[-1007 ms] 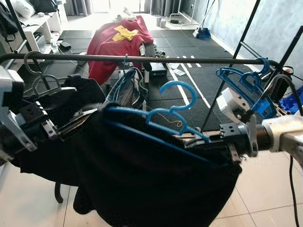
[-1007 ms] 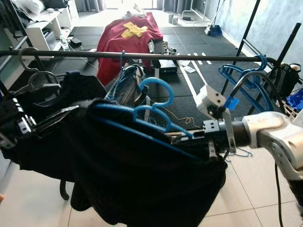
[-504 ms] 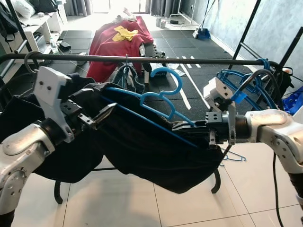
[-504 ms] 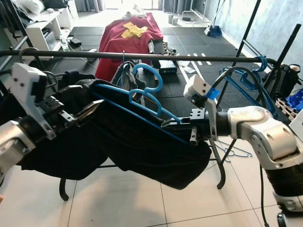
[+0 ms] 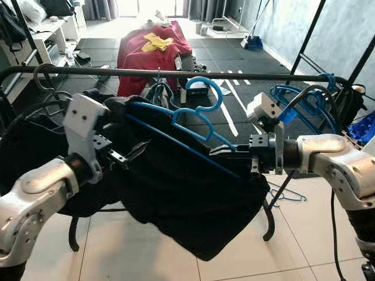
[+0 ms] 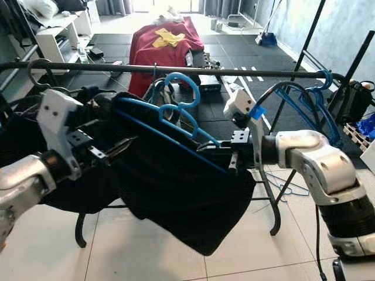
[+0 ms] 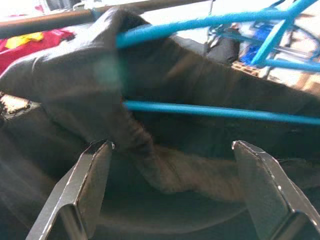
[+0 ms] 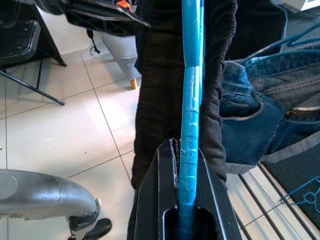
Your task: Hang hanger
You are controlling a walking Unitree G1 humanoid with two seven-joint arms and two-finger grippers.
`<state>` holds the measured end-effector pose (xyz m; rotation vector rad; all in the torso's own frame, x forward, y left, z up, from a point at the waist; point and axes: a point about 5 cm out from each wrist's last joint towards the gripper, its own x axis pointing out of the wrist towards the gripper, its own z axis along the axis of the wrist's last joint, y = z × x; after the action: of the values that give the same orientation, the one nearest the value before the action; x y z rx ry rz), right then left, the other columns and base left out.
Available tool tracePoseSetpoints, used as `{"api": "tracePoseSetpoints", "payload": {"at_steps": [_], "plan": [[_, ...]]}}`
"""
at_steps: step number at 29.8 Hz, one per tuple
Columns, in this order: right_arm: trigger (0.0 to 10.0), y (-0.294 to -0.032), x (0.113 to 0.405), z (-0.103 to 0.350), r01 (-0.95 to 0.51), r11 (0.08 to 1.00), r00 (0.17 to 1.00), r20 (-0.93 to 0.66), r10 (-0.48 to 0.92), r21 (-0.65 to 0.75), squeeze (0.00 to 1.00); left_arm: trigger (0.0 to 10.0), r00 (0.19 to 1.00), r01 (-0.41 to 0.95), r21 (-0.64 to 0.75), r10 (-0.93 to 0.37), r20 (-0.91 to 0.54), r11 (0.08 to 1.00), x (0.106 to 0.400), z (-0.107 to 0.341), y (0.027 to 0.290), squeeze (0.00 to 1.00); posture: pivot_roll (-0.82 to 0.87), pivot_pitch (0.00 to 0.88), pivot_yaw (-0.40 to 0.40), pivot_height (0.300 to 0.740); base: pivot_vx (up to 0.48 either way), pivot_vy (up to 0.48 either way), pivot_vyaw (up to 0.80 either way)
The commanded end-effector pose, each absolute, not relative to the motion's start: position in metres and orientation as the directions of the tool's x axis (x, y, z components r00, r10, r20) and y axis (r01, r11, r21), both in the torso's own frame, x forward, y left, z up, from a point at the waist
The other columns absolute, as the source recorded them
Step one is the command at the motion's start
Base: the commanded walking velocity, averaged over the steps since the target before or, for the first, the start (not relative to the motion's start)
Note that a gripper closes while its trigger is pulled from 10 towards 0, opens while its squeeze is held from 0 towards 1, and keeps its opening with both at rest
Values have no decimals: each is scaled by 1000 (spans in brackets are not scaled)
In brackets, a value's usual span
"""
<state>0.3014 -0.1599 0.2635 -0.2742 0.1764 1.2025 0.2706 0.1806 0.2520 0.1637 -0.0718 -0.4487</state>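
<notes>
— Rail (image 5: 176, 73): dark bar across the scene, spare blue hangers (image 5: 304, 99) bunched at its right end, jeans (image 5: 161, 96) hanging mid-span.

— Garment?

— Black garment (image 5: 187, 199), draped on a blue hanger (image 5: 193, 117); hook lies just below the rail, not over it.

— Right gripper (image 5: 220, 153)?

— Fingers clamped on the hanger's right shoulder arm; blue bar runs out straight between them.

— Left gripper (image 5: 136, 153)?

— Fingers (image 7: 85, 185) spread wide, empty, at the garment's left end near the hanger's other tip, cloth bunched between them.
</notes>
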Motion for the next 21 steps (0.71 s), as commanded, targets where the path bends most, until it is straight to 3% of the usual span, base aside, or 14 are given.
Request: {"api": "tracePoseSetpoints", "payload": {"at_steps": [1, 17, 21], "plan": [[0, -157, 302, 275, -931, 323, 357, -242, 902, -168, 0, 10000, 915, 397, 185, -404, 1, 899, 274, 247, 179, 0, -68, 51, -32, 736, 0, 0, 0], [0, -153, 301, 278, -937, 305, 339, -231, 912, -173, 0, 10000, 960, 276, 246, -277, -30, 929, 284, 242, 174, 0, -70, 51, -33, 736, 0, 0, 0], [0, -151, 299, 277, -944, 285, 319, -234, 918, -167, 0, 10000, 982, 183, 222, -189, 6, 958, 289, 246, 180, 0, -72, 50, -33, 736, 0, 0, 0]]}}
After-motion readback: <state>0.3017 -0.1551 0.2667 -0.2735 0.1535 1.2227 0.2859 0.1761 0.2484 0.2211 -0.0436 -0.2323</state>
